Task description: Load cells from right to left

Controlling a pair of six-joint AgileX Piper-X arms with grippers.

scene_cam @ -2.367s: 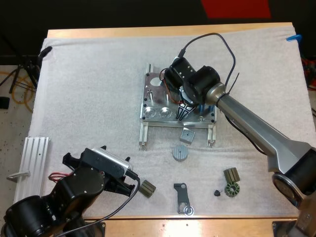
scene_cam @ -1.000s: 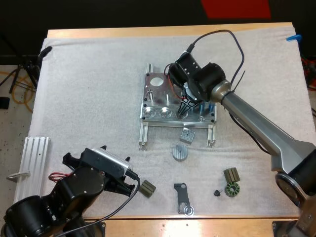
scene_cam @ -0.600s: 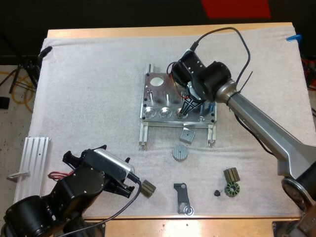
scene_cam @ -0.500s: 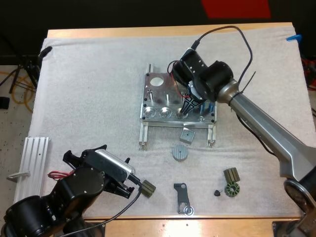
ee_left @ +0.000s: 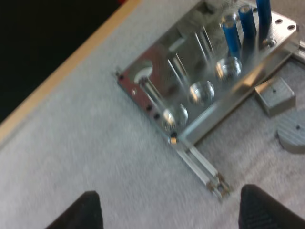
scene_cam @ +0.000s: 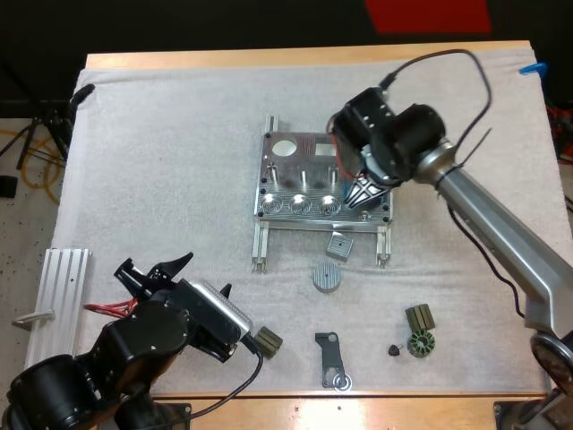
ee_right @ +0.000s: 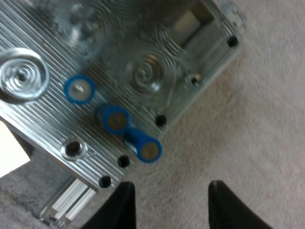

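A wooden tabletop is seen from above. A white, nubbly mat covers it almost edge to edge, leaving a band of bare wood along the far and near sides. To the left of the tabletop is a speckled floor with a loop of yellow cable.

A metal fixture sits on the mat a little right of centre. It is a ribbed plate resting on two slim rails that stick out toward the near side. Three blue cells stand in a row at the plate's right end, close to its corner. Three empty round sockets lie to their left.

The right arm extends from the right edge. The right jaws hang over the fixture's right front corner, spread apart with nothing between them. In the right wrist view, the black fingertips are over bare mat just off the plate's edge, beside the cells.

The left arm is held high at the near left corner. The left jaws are also spread and clear of everything. They point across the mat toward the fixture and are high above the mat, well away from a small olive block.

Loose parts lie on the mat between the fixture and the near edge:
- a grey square block
- a grey ribbed disc
- a dark flat bracket
- a toothed ring

A pale aluminium rail lies at the mat's left edge.
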